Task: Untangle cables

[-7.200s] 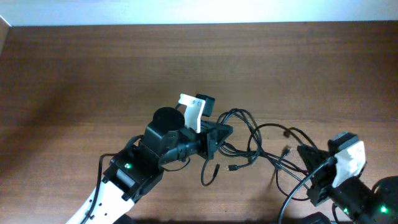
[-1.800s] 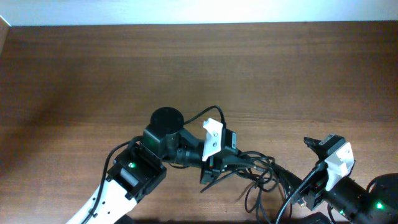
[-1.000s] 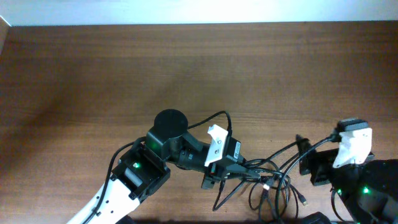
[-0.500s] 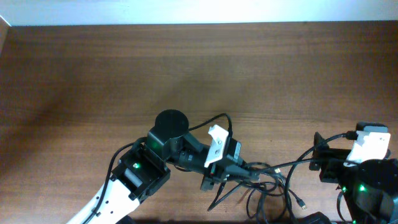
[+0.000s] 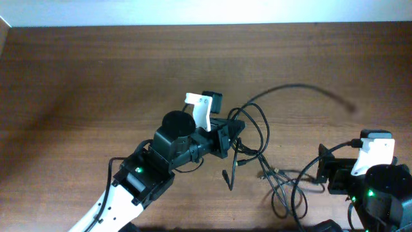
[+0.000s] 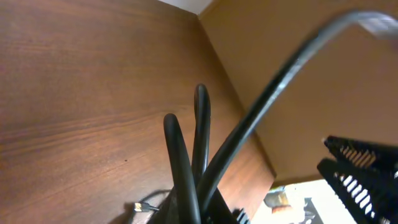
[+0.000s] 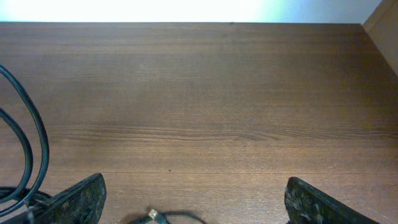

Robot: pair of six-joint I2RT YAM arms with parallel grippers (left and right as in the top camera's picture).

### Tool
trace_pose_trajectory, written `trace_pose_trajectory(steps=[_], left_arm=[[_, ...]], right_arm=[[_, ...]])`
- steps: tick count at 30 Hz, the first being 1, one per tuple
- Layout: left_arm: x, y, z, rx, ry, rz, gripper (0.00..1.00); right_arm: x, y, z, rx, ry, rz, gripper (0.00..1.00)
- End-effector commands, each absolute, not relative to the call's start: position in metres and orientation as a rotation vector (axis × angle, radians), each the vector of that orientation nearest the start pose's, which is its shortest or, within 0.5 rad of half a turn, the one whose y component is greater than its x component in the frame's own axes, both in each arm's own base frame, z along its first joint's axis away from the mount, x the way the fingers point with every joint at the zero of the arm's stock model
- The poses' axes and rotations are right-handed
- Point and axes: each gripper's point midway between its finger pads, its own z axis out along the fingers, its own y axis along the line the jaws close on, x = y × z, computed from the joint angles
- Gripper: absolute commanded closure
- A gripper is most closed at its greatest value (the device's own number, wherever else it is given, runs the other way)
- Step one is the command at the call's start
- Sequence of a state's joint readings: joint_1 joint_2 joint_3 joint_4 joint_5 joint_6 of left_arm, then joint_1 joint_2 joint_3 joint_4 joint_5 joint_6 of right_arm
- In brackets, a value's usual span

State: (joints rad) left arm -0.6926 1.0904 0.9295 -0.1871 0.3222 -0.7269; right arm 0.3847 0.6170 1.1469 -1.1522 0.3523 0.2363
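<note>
Left gripper [image 5: 233,129] tight on cables [image 6: 183,168] — right gripper [image 7: 194,186] wide

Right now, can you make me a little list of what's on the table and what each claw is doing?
table: brown wood
cables: thin black cords in a tangle, some lifted up, others looped flat on the wood
left claw: shut on the cables, holding them up
right claw: open, with nothing between its fingers
untangled yet: no
</note>
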Motion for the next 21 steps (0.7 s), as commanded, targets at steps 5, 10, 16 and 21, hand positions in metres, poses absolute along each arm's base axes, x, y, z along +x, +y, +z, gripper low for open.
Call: trace_pose_trajectory(steps=[5, 10, 16, 21], left_arm=[[0.262, -0.269, 0.293, 0.009, 2.112, -1.223, 1.0], [0.259, -0.272, 0.296, 0.032, 2.107, -1.252, 1.0], [0.257, -0.277, 0.306, 0.063, 2.069, -1.295, 1.0], [0.286, -0.256, 0.312, -0.457, 2.015, -1.355, 1.0]], right_arm=[[0.185, 0.014, 0.303, 0.036, 2.162, -0.002, 0.1], [0.183, 0.035, 0.301, -0.031, 2.181, 0.127, 0.05], [0.175, 0.061, 0.299, -0.127, 2.203, 0.297, 0.01], [0.163, 0.1, 0.308, -0.349, 2.164, 0.514, 0.01]])
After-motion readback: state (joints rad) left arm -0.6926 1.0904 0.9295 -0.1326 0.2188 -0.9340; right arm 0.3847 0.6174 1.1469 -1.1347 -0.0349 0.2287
